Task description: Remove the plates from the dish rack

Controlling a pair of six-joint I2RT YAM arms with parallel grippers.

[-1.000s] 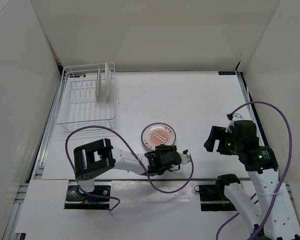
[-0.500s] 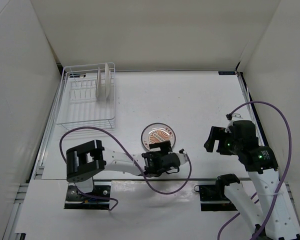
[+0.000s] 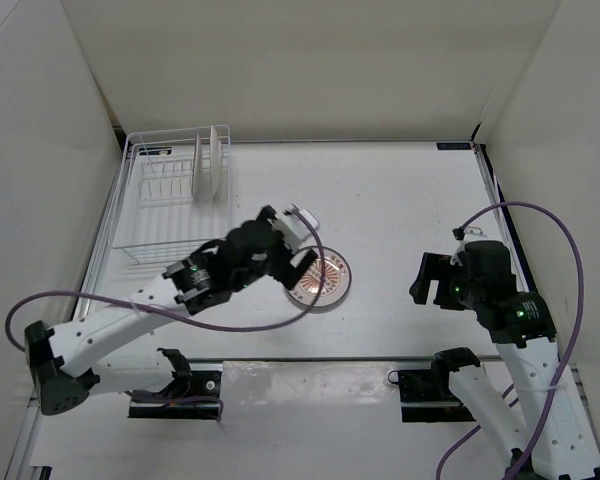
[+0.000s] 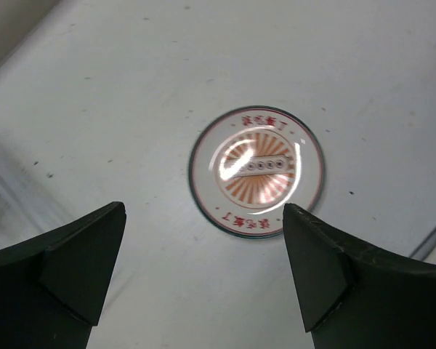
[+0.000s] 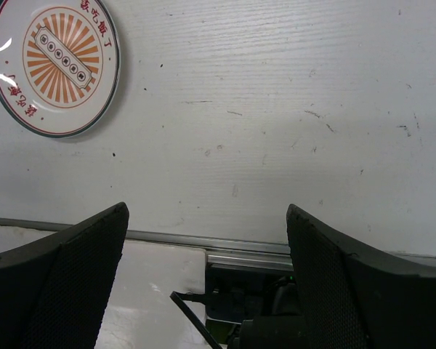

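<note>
sunburst plate: flat on the table, face up, near the front edge, centre-left. Round, so it has no long axis; the printed bar in its centre runs roughly side to side in the left wrist view.
sunburst plate vs left gripper: the plate sits below and just ahead of the open fingers, in the gap between them in the wrist view. No contact.
left gripper state: jaws spread wide, holding nothing.
rack plates: two plates stand upright on edge in the far right part of the dish rack. From above they are thin lines running near-to-far.
dish rack: far-left corner of the table, well apart from both grippers.
right gripper: jaws wide apart and empty, over bare table at the right front. The sunburst plate is well off to its left, in the upper-left corner of its wrist view.
</note>
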